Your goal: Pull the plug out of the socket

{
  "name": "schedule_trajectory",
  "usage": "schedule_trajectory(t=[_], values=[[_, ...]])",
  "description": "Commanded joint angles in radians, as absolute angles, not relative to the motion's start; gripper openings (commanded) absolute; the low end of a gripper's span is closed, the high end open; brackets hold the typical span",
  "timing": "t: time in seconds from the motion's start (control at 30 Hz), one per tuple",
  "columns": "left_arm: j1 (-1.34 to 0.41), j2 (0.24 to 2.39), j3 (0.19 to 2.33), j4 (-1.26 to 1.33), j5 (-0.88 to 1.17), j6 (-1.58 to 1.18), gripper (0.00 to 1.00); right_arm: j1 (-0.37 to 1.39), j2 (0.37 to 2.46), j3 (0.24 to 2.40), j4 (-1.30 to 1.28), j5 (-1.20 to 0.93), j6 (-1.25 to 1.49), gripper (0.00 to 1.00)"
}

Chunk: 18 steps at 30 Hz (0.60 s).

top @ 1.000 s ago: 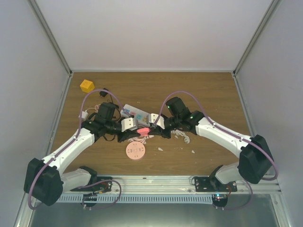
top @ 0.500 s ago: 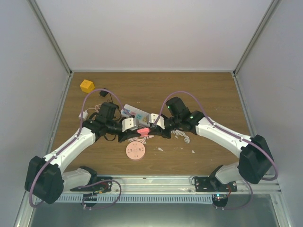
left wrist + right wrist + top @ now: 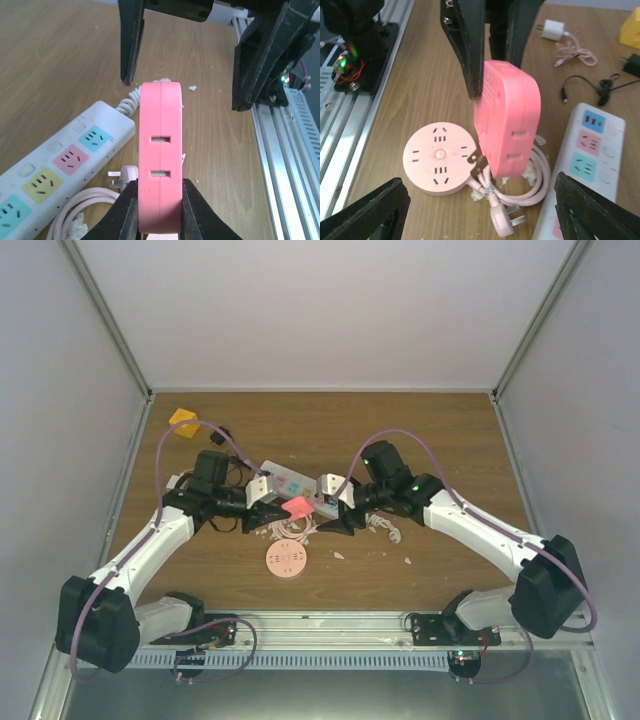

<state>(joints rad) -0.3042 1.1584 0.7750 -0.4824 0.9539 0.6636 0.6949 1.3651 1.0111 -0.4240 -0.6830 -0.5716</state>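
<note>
Pink socket block (image 3: 160, 165) sits clamped in left gripper (image 3: 160, 212).

Clamping left claw (image 3: 160, 192) tight, holding right claw (image 3: 481, 212) spread wide, bending left arm (image 3: 150, 540) and right arm (image 3: 480, 528) inward, tips facing.

socket block (image 3: 298, 507): centre, raised over cable coil (image 3: 540, 175)
plug (image 3: 504, 223): on table (image 3: 450, 440), below block
power strip (image 3: 290, 478): behind block
round socket (image 3: 287, 559): in front of block, twd near edge
cube (image 3: 183, 421): far-l corner
</note>
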Motion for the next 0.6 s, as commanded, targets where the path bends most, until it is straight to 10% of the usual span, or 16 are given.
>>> schedule_trajectory(t=[0.0, 0.57], values=[[-0.251, 1.13, 0.817, -0.438, 1.105, 0.622, 0.0, 0.654, 1.316, 0.989, -0.37, -0.691, -0.548, 0.82], [-0.22, 1.13, 0.835, -0.371, 1.306, 0.479, 0.0, 0.663, 1.313, 0.96, -0.194, -0.612, -0.425, 0.93]])
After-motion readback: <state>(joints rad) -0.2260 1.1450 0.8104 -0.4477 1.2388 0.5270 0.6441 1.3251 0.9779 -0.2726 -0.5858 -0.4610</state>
